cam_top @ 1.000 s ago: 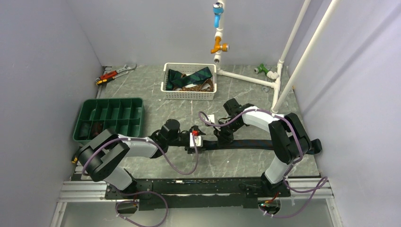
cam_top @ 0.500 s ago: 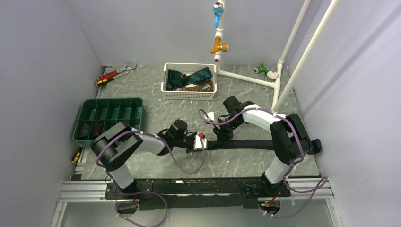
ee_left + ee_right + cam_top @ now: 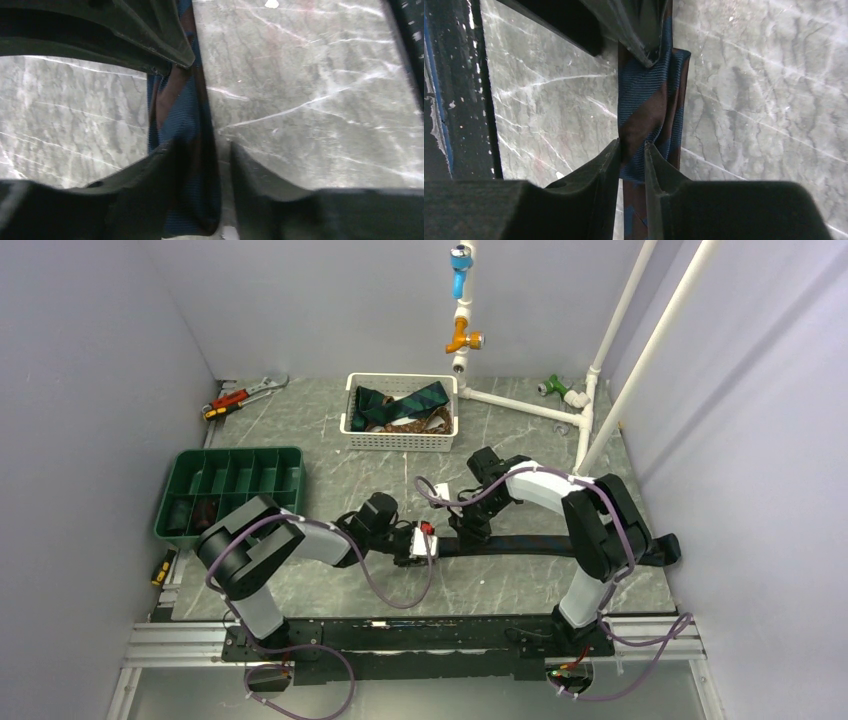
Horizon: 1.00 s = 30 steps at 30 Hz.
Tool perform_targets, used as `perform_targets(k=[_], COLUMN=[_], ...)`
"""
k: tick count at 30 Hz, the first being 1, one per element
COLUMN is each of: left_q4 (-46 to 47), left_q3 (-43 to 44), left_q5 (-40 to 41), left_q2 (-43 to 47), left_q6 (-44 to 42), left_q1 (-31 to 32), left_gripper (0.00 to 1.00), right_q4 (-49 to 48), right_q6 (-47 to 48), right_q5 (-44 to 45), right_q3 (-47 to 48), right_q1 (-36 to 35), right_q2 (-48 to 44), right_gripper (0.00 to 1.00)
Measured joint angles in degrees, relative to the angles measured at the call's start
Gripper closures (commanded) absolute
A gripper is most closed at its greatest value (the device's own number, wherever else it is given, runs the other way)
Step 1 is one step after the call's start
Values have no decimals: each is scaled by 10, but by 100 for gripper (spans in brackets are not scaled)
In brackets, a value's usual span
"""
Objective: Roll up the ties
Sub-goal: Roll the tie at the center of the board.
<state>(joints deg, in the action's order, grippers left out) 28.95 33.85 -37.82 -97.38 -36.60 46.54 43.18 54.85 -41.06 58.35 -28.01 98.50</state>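
A dark blue and brown striped tie point(image 3: 545, 545) lies across the table in front of the arms, its left end folded over. My left gripper point(image 3: 418, 540) is at that folded end. In the left wrist view the tie point(image 3: 182, 120) rests against the left finger point(image 3: 160, 170), and bare table shows between the tie and the other finger, so the left gripper point(image 3: 205, 147) is open. My right gripper point(image 3: 468, 532) is just to the right of it. The right gripper point(image 3: 632, 145) has its narrow jaws slightly open round the tie's fold point(image 3: 649, 100). More ties point(image 3: 405, 403) lie in the white basket point(image 3: 400, 445).
A green compartment tray point(image 3: 232, 453) sits at the left, with dark rolls in two cells. A wrench and a red-handled tool point(image 3: 245, 395) lie at the back left. White pipes point(image 3: 520, 405) with valves stand at the back right. Purple cables loop round both wrists.
The left arm folded in and its gripper dropped toward the table at the tie's end, its jaws narrowing round it. The right gripper stayed in place, still on the tie.
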Motion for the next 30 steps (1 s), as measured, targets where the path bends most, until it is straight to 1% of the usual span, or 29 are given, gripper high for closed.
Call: perform_targets(k=[4, 6, 9, 12, 15, 17, 18, 20, 21, 23, 25, 30], left_q4=[46, 66, 91, 121, 134, 136, 135, 132, 127, 118, 108, 83], left_q3=[-39, -53, -58, -51, -30, -7, 4, 14, 16, 16, 15, 14], left_q5=[-9, -8, -3, 2, 6, 3, 2, 2, 1, -5, -13, -18], left_q2=[18, 23, 23, 7, -28, -48, -57, -65, -66, -66, -64, -55], left_q6=[16, 30, 48, 64, 79, 88, 91, 94, 92, 89, 82, 59], left_q1=[-4, -6, -7, -7, -7, -7, -7, -7, -7, -7, -6, -5], left_gripper=[18, 11, 7, 8, 13, 20, 25, 44, 51, 61, 66, 68], right_q4=[0, 0, 0, 0, 0, 1, 1, 1, 2, 3, 5, 5], right_q6=[7, 10, 13, 14, 14, 14, 14, 13, 13, 12, 10, 9], right_q5=[3, 3, 3, 3, 2, 2, 2, 2, 2, 1, 1, 0], right_q3=[0, 0, -1, -2, -2, -2, -2, -2, -2, -2, -2, -1], right_q1=[1, 1, 1, 1, 1, 1, 1, 1, 1, 1, 1, 1], right_q2=[14, 12, 11, 11, 11, 11, 10, 7, 4, -5, -14, -12], right_gripper=[79, 79, 79, 79, 79, 79, 79, 77, 74, 62, 59, 54])
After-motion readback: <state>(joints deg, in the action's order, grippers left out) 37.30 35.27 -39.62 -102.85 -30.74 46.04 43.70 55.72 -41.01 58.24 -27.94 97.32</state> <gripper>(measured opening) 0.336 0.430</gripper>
